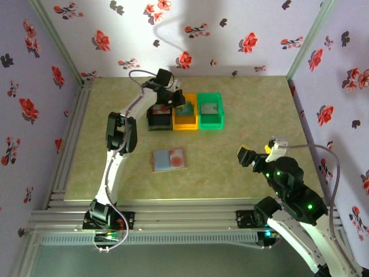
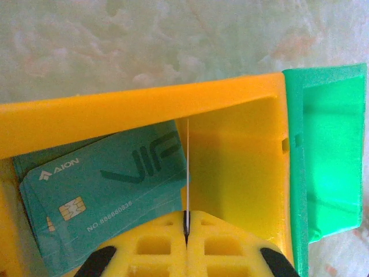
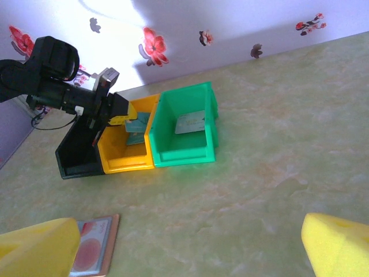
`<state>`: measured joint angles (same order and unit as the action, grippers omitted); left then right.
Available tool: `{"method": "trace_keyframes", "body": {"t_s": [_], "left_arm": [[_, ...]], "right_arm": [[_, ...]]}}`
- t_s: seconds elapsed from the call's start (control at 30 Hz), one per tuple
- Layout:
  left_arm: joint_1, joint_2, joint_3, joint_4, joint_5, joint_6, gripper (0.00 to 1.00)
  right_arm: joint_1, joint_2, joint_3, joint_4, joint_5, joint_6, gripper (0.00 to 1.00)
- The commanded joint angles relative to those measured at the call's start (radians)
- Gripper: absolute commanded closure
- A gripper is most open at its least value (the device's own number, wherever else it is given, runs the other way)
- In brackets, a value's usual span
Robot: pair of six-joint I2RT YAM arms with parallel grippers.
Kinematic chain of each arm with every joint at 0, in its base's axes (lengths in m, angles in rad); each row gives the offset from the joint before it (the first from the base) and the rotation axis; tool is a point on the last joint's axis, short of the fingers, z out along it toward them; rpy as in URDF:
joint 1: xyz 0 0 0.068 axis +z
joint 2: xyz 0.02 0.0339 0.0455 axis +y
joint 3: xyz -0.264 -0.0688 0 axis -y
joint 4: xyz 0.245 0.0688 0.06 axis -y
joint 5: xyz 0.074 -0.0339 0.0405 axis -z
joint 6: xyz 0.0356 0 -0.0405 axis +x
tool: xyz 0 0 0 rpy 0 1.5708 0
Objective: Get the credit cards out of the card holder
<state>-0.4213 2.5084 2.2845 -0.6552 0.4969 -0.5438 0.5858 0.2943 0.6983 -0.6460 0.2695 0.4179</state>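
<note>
Held credit card point(image 2: 188, 167): edge-on, pinched upright between the pressed-together fingertips of the left end effector point(image 2: 186, 222), over the orange bin point(image 2: 230, 173).
Loose credit cards point(image 2: 109, 184): teal, flat in that bin, left of the fingertips.
Card holder point(image 1: 169, 160): open on the desk point(image 1: 253, 115), well apart from both end effectors.
Right end effector point(image 3: 187, 245): fingers spread, empty.
</note>
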Motion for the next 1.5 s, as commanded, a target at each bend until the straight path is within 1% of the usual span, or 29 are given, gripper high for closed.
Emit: {"method": "trace_keyframes", "body": {"t_s": [0.0,0.1,0.2,0.33,0.43,0.6,0.9,1.13,1.47], "left_arm": [[0.01,0.033,0.035,-0.043,-0.006,-0.005,1.0],[0.01,0.041,0.044,-0.047,-0.004,-0.005,1.0],[0.011,0.054,0.061,-0.061,-0.006,-0.002,0.96],[0.013,0.064,0.067,-0.067,-0.004,-0.002,0.94],[0.014,0.07,0.074,-0.072,-0.006,-0.002,0.89],[0.015,0.079,0.086,-0.081,-0.004,-0.001,0.85],[0.018,0.081,0.119,-0.099,-0.007,0.002,0.73],[0.015,0.073,0.176,-0.124,-0.011,0.002,0.68],[0.02,0.059,0.286,-0.171,-0.046,0.013,0.57]], "right_arm": [[-0.006,-0.014,-0.008,0.0,0.003,-0.017,0.01],[-0.006,-0.015,-0.009,0.0,-0.001,-0.016,0.01],[-0.006,-0.014,-0.008,0.002,-0.002,-0.015,0.01],[-0.006,-0.015,-0.008,0.002,-0.003,-0.017,0.01],[-0.007,-0.013,-0.009,0.003,-0.004,-0.018,0.01],[-0.006,-0.015,-0.009,0.002,-0.004,-0.018,0.01],[-0.006,-0.015,-0.01,0.003,-0.003,-0.018,0.01],[-0.006,-0.015,-0.01,0.005,-0.004,-0.018,0.01],[-0.006,-0.015,-0.011,0.005,-0.003,-0.019,0.01]]}}
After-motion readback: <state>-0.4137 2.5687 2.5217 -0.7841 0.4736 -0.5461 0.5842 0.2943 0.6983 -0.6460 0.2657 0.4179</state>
